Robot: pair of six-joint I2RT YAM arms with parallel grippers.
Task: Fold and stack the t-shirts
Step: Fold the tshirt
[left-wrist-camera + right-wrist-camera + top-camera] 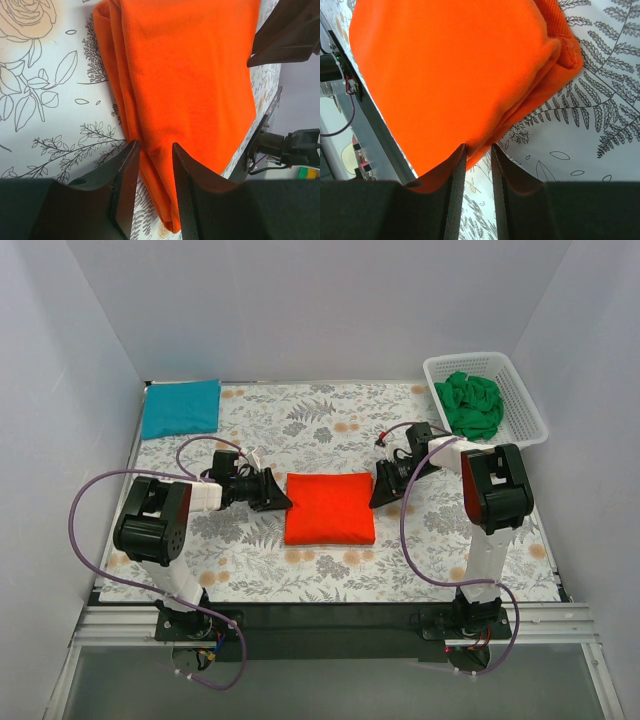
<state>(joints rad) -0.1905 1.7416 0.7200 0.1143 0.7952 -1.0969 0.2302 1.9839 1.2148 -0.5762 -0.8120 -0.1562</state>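
The left gripper (156,149) and right gripper (478,149) each sit, jaws part open, at opposite side edges of the folded orange t-shirt (330,507) lying flat on the floral table (300,430).

Floral-printed tablecloth (300,430) is covering the work surface, carrying grey fern leaves and pale orange blossoms; both wrist views are showing the same print close up. White slatted plastic basket (470,357) is sitting at the 1 o'clock corner of the cloth, tight against the back wall (320,310) and close to the right wall (590,390). Plain white panels are enclosing the area at 9, 12 and 3 o'clock, including the left wall (50,390). Black strip (330,615) is running along the 6 o'clock edge of the cloth, and a silver metal rail (560,625) is lying just beyond it.
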